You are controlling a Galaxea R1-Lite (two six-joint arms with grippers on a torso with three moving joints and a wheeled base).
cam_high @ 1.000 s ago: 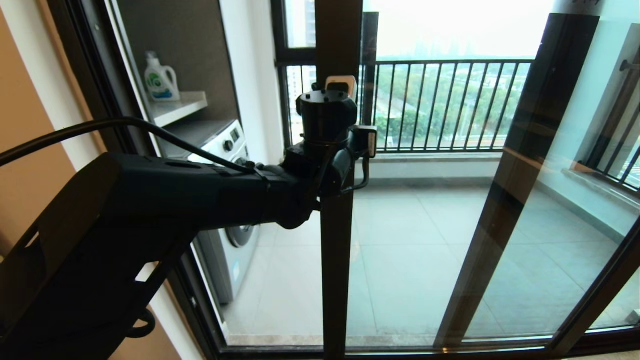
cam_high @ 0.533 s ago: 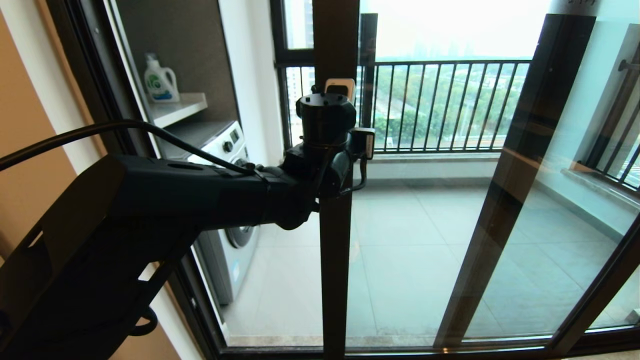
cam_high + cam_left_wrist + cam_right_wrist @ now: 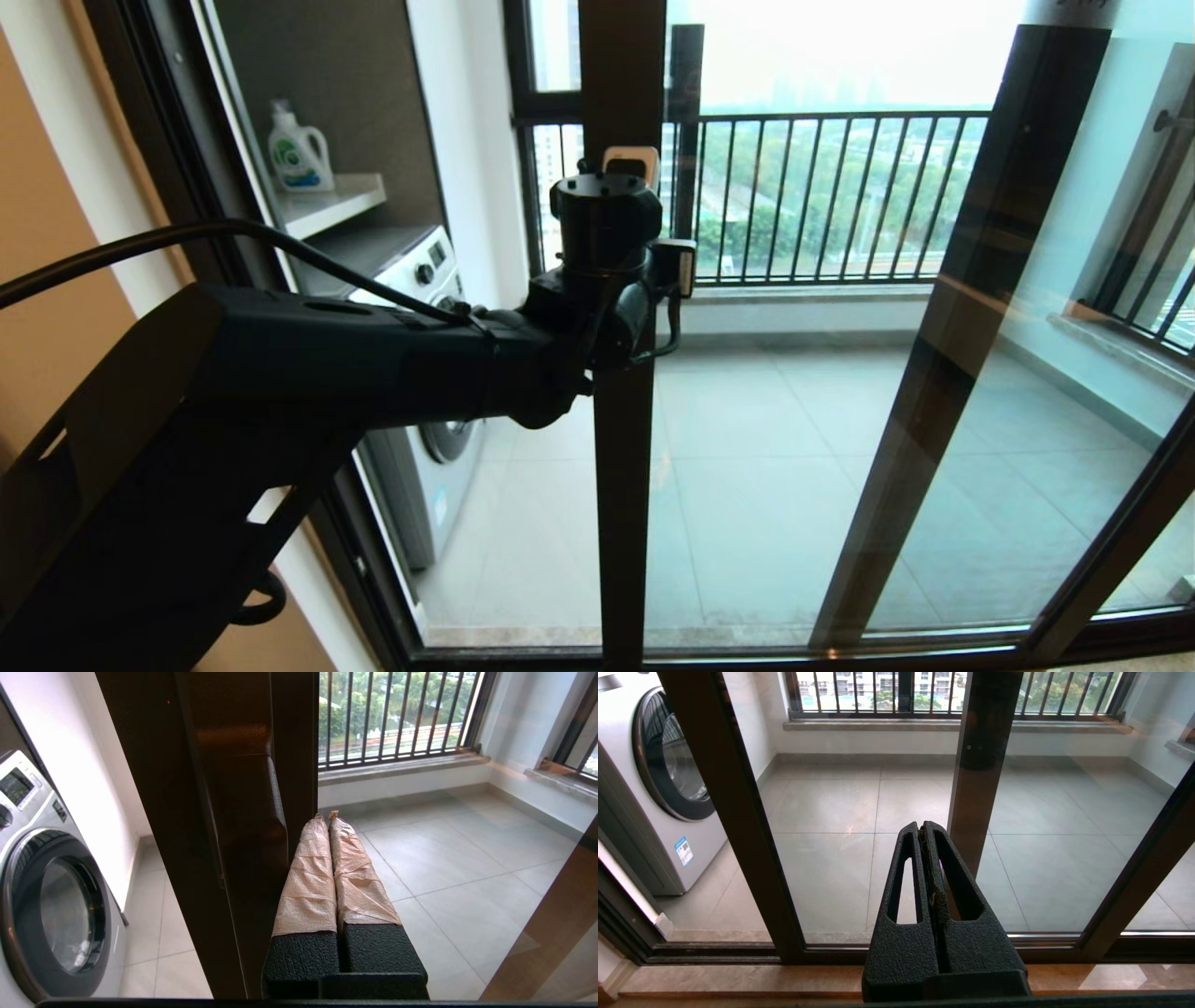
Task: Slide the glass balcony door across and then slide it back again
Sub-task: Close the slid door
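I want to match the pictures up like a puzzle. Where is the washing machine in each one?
Head view: the washing machine is left of the middle, partly hidden behind the left arm.
Left wrist view: it fills the left edge, with its round door showing.
Right wrist view: it is in the upper left corner.
Shared landmark: the black balcony railing, which runs along the far side in all three views.
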